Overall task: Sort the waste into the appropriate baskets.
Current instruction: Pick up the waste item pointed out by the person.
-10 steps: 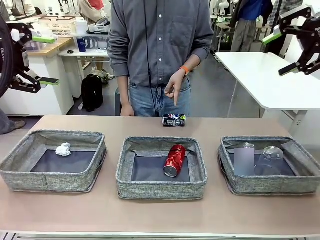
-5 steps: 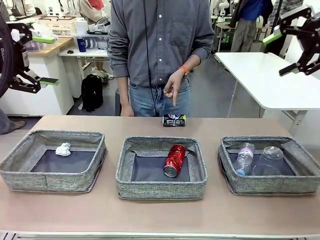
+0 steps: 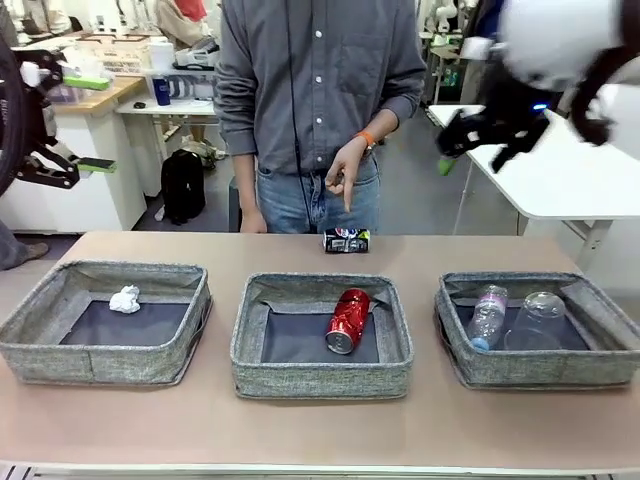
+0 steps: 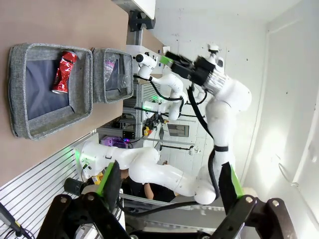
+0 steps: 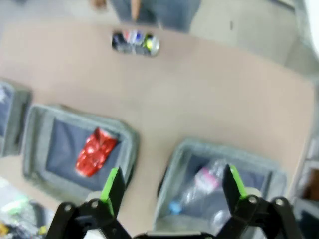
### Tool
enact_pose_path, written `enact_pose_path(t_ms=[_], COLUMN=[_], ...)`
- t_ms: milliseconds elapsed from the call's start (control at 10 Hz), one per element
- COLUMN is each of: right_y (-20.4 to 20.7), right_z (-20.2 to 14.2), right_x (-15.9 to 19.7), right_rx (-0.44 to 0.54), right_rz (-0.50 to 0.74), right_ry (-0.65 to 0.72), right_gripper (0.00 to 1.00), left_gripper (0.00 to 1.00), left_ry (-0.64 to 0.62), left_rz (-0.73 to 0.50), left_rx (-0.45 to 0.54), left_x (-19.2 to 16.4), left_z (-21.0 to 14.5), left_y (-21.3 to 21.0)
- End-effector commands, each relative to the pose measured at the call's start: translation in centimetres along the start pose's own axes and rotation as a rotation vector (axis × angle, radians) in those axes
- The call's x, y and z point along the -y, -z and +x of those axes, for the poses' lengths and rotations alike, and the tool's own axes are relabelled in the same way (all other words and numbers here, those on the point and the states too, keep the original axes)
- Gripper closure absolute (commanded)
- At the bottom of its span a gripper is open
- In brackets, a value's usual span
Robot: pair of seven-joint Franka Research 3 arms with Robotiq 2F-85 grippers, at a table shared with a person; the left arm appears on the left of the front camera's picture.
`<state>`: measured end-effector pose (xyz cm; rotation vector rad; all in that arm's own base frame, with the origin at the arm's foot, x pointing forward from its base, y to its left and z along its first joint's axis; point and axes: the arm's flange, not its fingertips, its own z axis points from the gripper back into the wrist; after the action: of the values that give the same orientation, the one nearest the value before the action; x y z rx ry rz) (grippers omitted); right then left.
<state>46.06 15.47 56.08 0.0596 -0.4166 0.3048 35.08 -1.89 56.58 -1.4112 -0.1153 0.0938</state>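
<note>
Three grey baskets sit in a row along the near side of the table [image 3: 320, 440]. The left basket [image 3: 105, 350] has a paper ball [image 3: 125, 299] near the middle of its far side. The middle basket [image 3: 322, 370] holds a red can [image 3: 347, 320] lying on its side, right of centre. The right basket [image 3: 540, 370] has a water bottle [image 3: 487, 316] lying at its left side and a clear cup [image 3: 540, 317] just beside it at 3 o'clock.

Past the middle basket, at its 12 o'clock near the far edge, a dark can [image 3: 347, 240] lies on its side on the bare table. The person's hand [image 3: 345, 175] hangs right above it, index finger pointing down at the can.

Compared to a second ago, the baskets and the dark can haven't budged, but the right gripper [image 3: 475, 135] has swung in from the far right edge and is now blurred, up high at about 2 o'clock from the dark can. Its fingers are spread wide with nothing between them. The left gripper [image 3: 75, 120] stays parked high at the left edge, fingers apart, empty too.
</note>
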Motion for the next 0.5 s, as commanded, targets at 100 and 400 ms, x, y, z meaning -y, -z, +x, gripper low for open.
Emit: enact_pose_path(t_ms=[100, 400], right_y=[8.2, 7.9], right_z=[3.9, 2.5], right_x=[-0.8, -2.4], right_rx=[-0.015, -0.022], right_rz=[0.165, 0.041], right_ry=[-0.594, -0.334], right_gripper=[0.00, 0.00], left_gripper=[0.00, 0.00], left_ry=[-0.002, -0.002], left_rz=[-0.015, -0.015], left_rx=[0.010, 0.010], left_x=[0.3, 0.3], left_z=[-0.2, -0.2], left_y=[0.1, 0.1])
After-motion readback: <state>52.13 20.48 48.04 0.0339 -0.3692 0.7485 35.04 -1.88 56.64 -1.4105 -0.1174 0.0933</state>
